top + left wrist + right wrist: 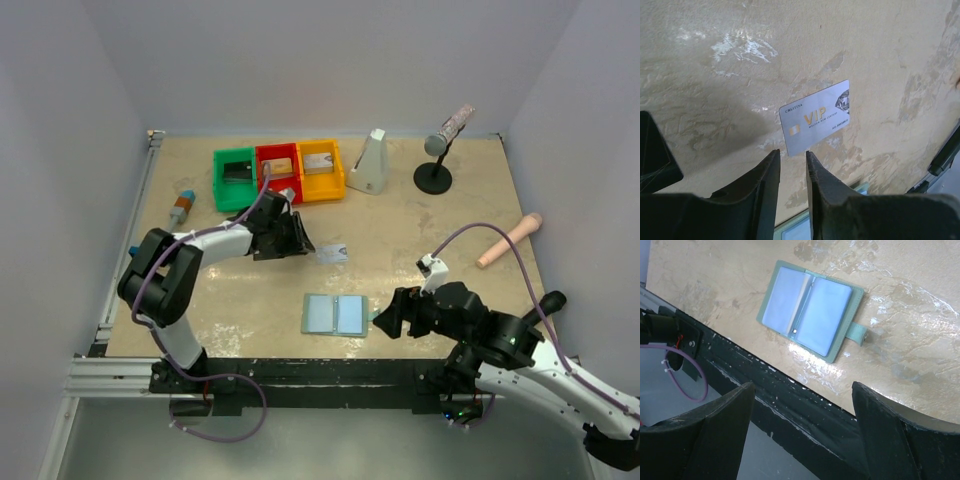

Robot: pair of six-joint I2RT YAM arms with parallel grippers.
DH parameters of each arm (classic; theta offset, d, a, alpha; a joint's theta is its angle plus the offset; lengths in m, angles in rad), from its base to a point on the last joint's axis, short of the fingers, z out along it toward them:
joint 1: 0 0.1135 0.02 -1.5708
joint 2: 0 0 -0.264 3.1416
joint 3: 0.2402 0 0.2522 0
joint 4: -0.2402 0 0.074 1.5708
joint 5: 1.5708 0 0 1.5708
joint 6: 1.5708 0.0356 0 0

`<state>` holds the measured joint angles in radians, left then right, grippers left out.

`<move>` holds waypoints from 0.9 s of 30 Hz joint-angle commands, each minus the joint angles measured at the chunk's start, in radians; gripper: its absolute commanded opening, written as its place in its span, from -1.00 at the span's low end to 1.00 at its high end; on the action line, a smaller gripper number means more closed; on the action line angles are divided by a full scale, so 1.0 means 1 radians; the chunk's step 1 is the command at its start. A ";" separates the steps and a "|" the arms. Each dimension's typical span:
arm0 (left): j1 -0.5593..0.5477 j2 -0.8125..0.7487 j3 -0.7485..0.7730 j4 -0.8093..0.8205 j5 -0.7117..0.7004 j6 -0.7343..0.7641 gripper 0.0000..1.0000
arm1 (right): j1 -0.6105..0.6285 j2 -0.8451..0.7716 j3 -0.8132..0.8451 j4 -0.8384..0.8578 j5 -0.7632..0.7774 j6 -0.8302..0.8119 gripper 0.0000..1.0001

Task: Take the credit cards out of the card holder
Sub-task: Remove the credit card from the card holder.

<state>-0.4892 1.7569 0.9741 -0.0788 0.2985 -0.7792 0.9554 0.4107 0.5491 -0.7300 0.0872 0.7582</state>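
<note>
The card holder (336,314) lies open flat near the table's front edge, its pale blue pockets facing up (810,310). No card shows in those pockets. A silver-grey credit card (332,253) marked VIP (815,118) lies flat on the table behind the holder. My left gripper (303,243) is just left of this card. Its fingers stand a narrow gap apart (792,152) with nothing between them, and the card's near edge lies just past the tips. My right gripper (383,321) hovers right of the holder, open wide and empty (802,386).
Green (236,180), red (277,172) and yellow (321,168) bins stand in a row at the back, each with something small inside. A white wedge-shaped object (370,162), a microphone on a stand (438,152), a peach handle (508,241) and a blue-headed brush (181,206) lie around.
</note>
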 commanded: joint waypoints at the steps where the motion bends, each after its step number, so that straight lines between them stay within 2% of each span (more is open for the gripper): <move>1: 0.011 -0.147 -0.031 -0.032 -0.053 0.023 -0.32 | 0.002 0.014 0.003 0.012 0.022 -0.008 0.66; 7: -0.058 -0.403 -0.195 -0.038 -0.131 -0.003 -0.24 | 0.002 0.072 -0.017 0.035 0.022 -0.011 0.66; 12: -0.251 -0.586 -0.319 -0.107 -0.292 -0.017 -0.20 | 0.002 0.172 -0.028 0.037 0.034 0.021 0.64; 18: -0.455 -0.734 -0.527 -0.059 -0.485 -0.172 -0.10 | 0.002 0.362 0.005 0.023 0.086 0.059 0.62; 21: -0.468 -0.767 -0.601 -0.042 -0.481 -0.221 -0.07 | 0.002 0.447 0.020 0.035 0.112 0.053 0.60; 27: -0.468 -0.890 -0.653 -0.085 -0.493 -0.265 0.03 | 0.000 0.554 0.037 0.058 0.151 0.089 0.51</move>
<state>-0.9524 0.9592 0.3439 -0.1860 -0.1421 -0.9756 0.9554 0.9283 0.5343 -0.7174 0.1669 0.8032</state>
